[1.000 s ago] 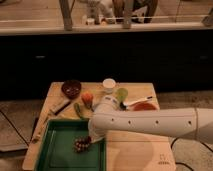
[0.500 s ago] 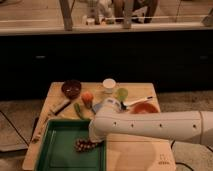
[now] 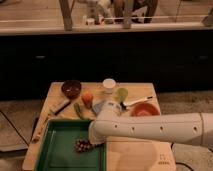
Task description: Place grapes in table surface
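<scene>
Gripper (image 3: 91, 142): at the end of the white arm, low over the right edge of the green tray. It is mostly hidden under the arm's wrist, partly open and closing; whether it grips anything cannot be told.
Arm (image 3: 155, 127): enters from the right edge of the view and runs leftward across the near half of the table, ending in a rounded wrist directly above the gripper.
Grapes (image 3: 84, 145): dark reddish cluster directly below the gripper, just to its left, lying at the tray's right rim on the tray side. Contact with the gripper cannot be confirmed.
Green tray (image 3: 57, 152): left of and below the gripper, on the near-left part of the table.
Table surface (image 3: 135, 155): light tan wood; a bare stretch lies just right of the gripper, below the arm, with a small dark logo mark (image 3: 163, 161) well to the right.
Orange bowl (image 3: 145, 110): beyond the arm, up and right of the gripper.
Dark brown bowl (image 3: 71, 89): well beyond the gripper, up and left.
White cup (image 3: 108, 85): far side of the table, beyond the gripper.
Green cup (image 3: 121, 94): just right of the white cup, nearer the arm.
Small orange item (image 3: 87, 97): beyond the gripper, between brown bowl and white cup.
</scene>
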`<action>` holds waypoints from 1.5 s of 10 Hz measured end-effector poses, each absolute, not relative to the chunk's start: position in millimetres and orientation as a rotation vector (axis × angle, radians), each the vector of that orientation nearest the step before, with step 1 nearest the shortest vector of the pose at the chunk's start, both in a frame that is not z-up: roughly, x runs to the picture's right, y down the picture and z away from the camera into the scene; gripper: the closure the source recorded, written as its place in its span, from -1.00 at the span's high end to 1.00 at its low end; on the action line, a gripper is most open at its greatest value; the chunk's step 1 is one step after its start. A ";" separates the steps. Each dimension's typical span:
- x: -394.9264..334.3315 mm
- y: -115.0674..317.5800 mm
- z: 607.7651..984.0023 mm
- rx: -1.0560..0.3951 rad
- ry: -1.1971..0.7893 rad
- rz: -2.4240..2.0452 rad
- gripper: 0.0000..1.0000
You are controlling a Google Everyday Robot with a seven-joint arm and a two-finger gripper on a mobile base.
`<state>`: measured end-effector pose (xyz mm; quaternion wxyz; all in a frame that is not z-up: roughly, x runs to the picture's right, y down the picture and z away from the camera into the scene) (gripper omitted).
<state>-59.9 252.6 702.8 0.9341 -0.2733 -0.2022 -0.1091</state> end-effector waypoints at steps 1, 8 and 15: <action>-57.4 253.3 702.2 -0.557 -0.415 -0.215 -0.78; -47.1 261.5 694.9 -0.535 -0.440 -0.173 -0.91; -38.7 268.3 693.8 -0.530 -0.476 -0.134 -0.71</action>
